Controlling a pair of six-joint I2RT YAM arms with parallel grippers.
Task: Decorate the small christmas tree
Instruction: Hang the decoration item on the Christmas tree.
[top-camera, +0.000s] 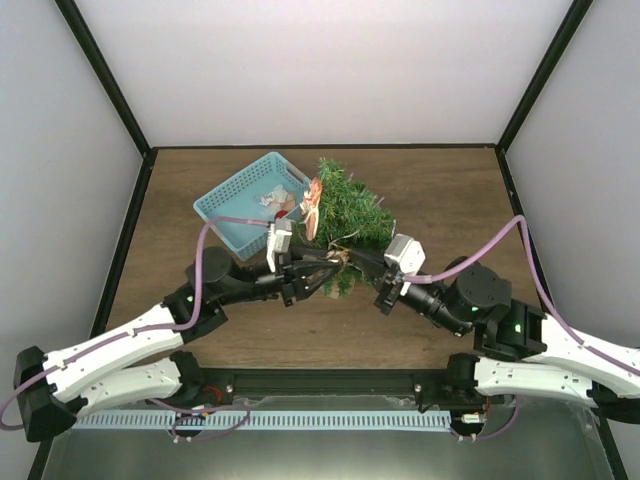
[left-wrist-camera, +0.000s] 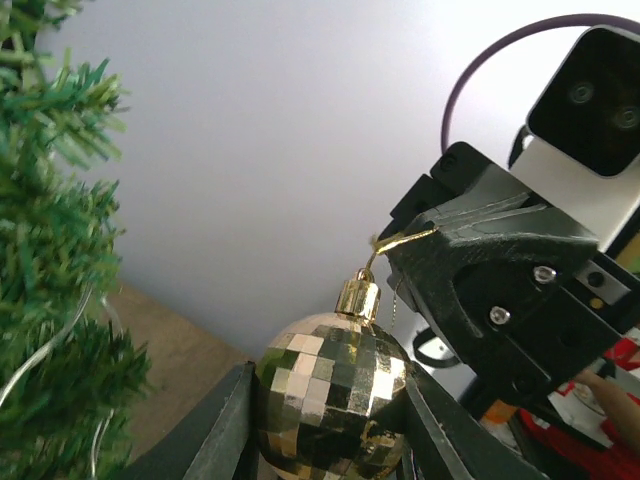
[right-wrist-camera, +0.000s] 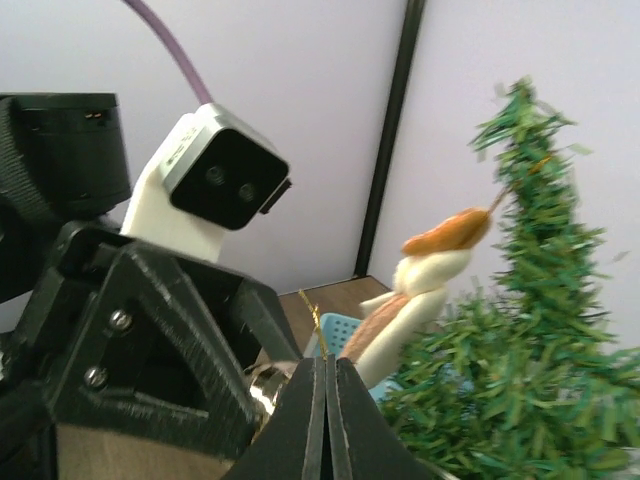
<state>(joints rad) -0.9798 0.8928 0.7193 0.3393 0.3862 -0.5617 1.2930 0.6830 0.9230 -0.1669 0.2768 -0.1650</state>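
My left claw (left-wrist-camera: 332, 430), part-open, clamps a gold mirror bauble (left-wrist-camera: 330, 385); right claw (right-wrist-camera: 326, 372) pinches its thread (left-wrist-camera: 405, 238). Small christmas tree (top-camera: 352, 212) at twelve o'clock, blue basket (top-camera: 232, 205) at ten.

The bauble (left-wrist-camera: 330, 390) sits in the left claw (left-wrist-camera: 332, 440), its loop (left-wrist-camera: 402, 239) in the right claw (right-wrist-camera: 326, 385). The tree (top-camera: 352, 205) stands beyond both, basket (top-camera: 232, 212) at its left.

The bauble (left-wrist-camera: 335, 385) is glossy gold, tiled with small mirror-like facets, under a shiny gold metallic cap (left-wrist-camera: 357, 297). The small christmas tree (top-camera: 350, 215) has rough, bristly plastic needles. The basket (top-camera: 228, 200) is light-blue latticed plastic, and the table (top-camera: 440, 190) is matt brown wood grain.
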